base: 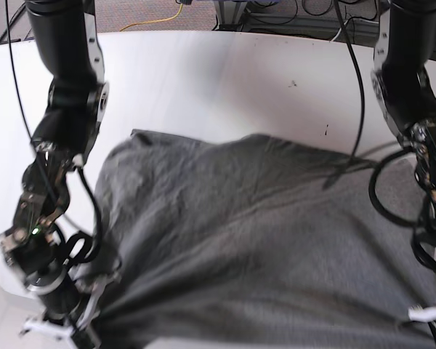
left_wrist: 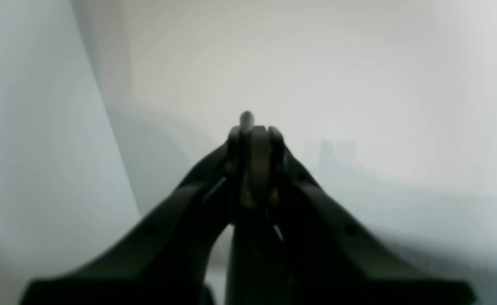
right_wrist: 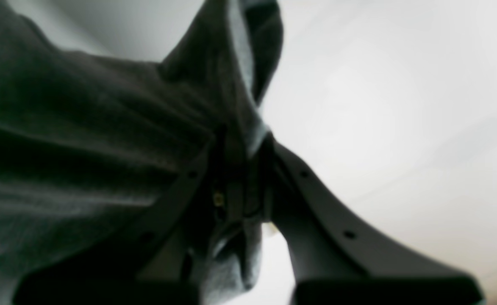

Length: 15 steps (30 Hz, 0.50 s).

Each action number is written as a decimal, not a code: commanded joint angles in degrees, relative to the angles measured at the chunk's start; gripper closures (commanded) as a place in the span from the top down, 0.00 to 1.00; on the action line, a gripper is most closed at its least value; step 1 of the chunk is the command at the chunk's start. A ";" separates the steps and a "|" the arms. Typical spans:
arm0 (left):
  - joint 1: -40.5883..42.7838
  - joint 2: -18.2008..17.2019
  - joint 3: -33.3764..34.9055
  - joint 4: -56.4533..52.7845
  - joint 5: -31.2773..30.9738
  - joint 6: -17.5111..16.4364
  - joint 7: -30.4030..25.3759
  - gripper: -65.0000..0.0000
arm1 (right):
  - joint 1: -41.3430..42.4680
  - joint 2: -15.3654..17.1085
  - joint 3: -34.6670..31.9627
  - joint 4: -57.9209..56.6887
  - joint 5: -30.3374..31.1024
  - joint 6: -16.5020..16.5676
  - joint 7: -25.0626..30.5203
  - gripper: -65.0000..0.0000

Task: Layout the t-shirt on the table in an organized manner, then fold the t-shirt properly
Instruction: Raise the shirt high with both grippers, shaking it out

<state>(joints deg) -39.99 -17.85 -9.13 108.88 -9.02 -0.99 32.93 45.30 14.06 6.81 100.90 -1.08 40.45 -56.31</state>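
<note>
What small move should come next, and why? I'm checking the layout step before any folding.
Probably draw both arms outward, stretching the near edge flat. The right gripper has its jaws shut on the t-shirt, cloth bunched between them; the left gripper is shut too, seemingly on a sliver of fabric. In the base view, the shirt's near edge is held up off the table, creases radiating from the pinched corner.

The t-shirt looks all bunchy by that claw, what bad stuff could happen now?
1. The right claw is shut on a gathered bunch of the t-shirt, so pulling may drag in more wrinkles instead of flattening it.
2. The left claw is shut with only a tiny bit of something at its tips. If that is cloth, it could slip free.
3. The shirt's near edge is held up in the air and might sag.
</note>
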 commanded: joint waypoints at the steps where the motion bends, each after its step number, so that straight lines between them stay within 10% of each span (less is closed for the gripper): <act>1: -7.09 -0.92 -0.33 0.88 0.36 0.51 -0.09 0.00 | 7.49 1.63 0.18 -0.46 0.16 -0.45 -1.05 0.00; 15: -29.68 -0.57 -0.33 0.79 0.36 -4.41 12.74 0.00 | 20.94 2.33 0.18 0.86 0.25 -0.45 -11.25 0.00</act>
<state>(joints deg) -66.72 -18.13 -9.21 109.23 -9.39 -5.50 45.10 63.79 15.84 6.72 99.59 0.32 40.53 -65.49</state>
